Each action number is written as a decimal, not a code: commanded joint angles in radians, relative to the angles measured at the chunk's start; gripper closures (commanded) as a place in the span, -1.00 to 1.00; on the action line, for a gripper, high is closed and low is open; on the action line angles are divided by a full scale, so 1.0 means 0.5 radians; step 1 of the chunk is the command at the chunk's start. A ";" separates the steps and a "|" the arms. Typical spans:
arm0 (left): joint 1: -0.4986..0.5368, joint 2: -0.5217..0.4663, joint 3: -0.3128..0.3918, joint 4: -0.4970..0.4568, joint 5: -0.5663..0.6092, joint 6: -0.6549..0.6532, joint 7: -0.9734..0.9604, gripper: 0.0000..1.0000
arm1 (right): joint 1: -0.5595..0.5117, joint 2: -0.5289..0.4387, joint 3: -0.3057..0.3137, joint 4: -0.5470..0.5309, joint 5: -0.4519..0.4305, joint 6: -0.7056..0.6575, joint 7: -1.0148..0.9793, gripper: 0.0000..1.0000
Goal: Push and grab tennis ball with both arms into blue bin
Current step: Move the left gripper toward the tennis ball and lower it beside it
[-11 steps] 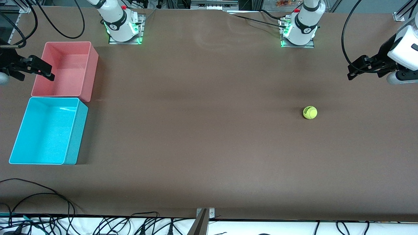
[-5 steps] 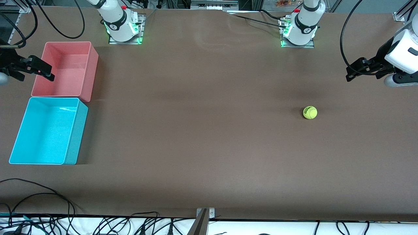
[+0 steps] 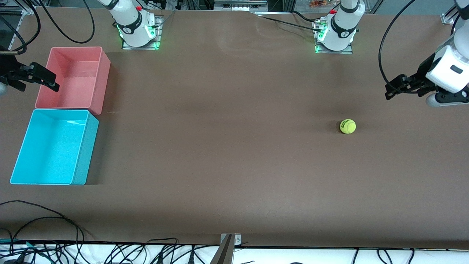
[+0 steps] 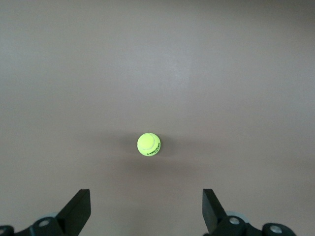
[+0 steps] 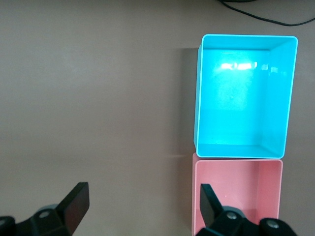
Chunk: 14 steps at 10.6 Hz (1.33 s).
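Note:
The yellow-green tennis ball (image 3: 347, 126) lies on the brown table toward the left arm's end; the left wrist view shows it too (image 4: 149, 144). My left gripper (image 3: 391, 90) hangs open and empty in the air over the table near that end, apart from the ball. The blue bin (image 3: 55, 146) stands at the right arm's end, empty; the right wrist view shows it as well (image 5: 244, 96). My right gripper (image 3: 44, 81) is open and empty over the edge of the pink-red bin.
The pink-red bin (image 3: 75, 79) stands beside the blue bin, farther from the front camera, touching it. Cables (image 3: 44, 227) lie along the table's near edge. The arm bases (image 3: 137, 31) stand at the far edge.
My left gripper has moved a little toward the ball's side of the table and downward in the view. My right gripper has shifted slightly. The ball has not moved.

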State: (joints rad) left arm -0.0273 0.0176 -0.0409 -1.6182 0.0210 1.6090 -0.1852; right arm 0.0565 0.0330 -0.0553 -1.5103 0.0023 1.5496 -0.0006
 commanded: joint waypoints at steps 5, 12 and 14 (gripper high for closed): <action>0.094 -0.109 0.005 -0.438 0.035 0.258 0.036 -1.00 | -0.009 -0.011 -0.003 0.017 0.005 0.012 -0.005 -1.00; 0.107 -0.115 0.011 -0.776 0.004 0.589 0.036 -1.00 | -0.009 -0.005 -0.009 0.005 -0.008 0.006 -0.008 -1.00; 0.107 -0.115 0.011 -0.877 0.004 0.711 0.036 -1.00 | -0.009 -0.002 -0.009 0.014 -0.005 0.000 -0.005 -1.00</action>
State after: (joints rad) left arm 0.0234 -0.0077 -0.0374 -1.9838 0.0211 1.8955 -0.1844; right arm 0.0551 0.0333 -0.0584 -1.5105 0.0021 1.5611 -0.0006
